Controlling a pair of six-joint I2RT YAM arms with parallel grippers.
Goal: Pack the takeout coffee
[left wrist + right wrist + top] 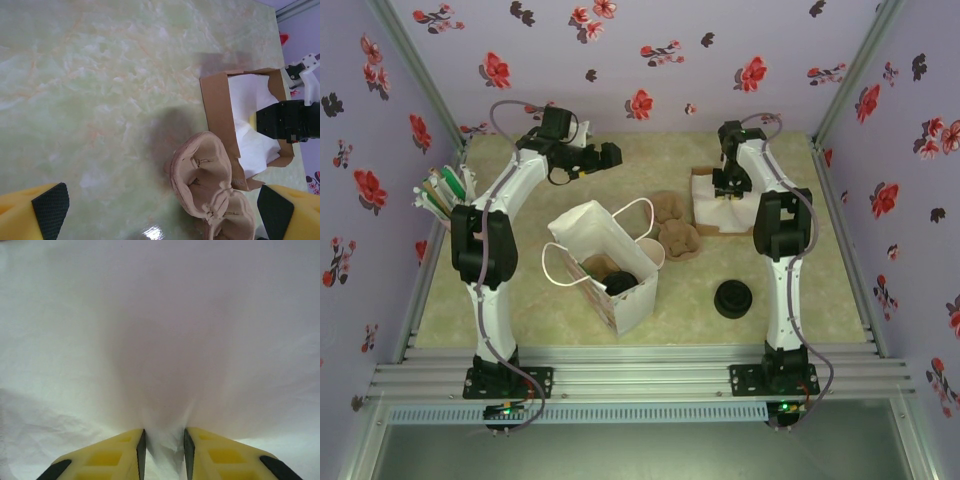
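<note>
Right end effector [164, 437]: jaws drawn in to a slim gap, with white napkin paper [160, 340] puckered between them. It is a pinch on the paper. In the overhead view it stands inside the cardboard box [701, 208] at the far right of the tabletop [540, 310].

Left end effector [608, 155]: jaws fully spread, nothing held, hovering over bare tabletop toward the far edge, just left of centre.

Takeout coffee [620, 283]: its black lid shows inside the open mouth of the white paper bag [628, 305], which stands between the two arms toward the near edge.

Governing relation: from the right end effector the coffee and the bag mouth lie toward the near edge and to the left, beyond the pulp cup trays [672, 232]. The mouth's long axis runs diagonally, far-left to near-right. Neither end effector is clearly the nearer. Judgement: the napkin would have to cross over the trays and drop in from above.

Not determinable:
- The cup wall, screened by the bag.
- Whether the brown shape beside the lid is a tray seating the cup.
- How many sheets are pinched.
- The pale round rim touching the bag's far-right side, possibly an open cup.

A stack of black lids [732, 298] stands apart, near right.
</note>
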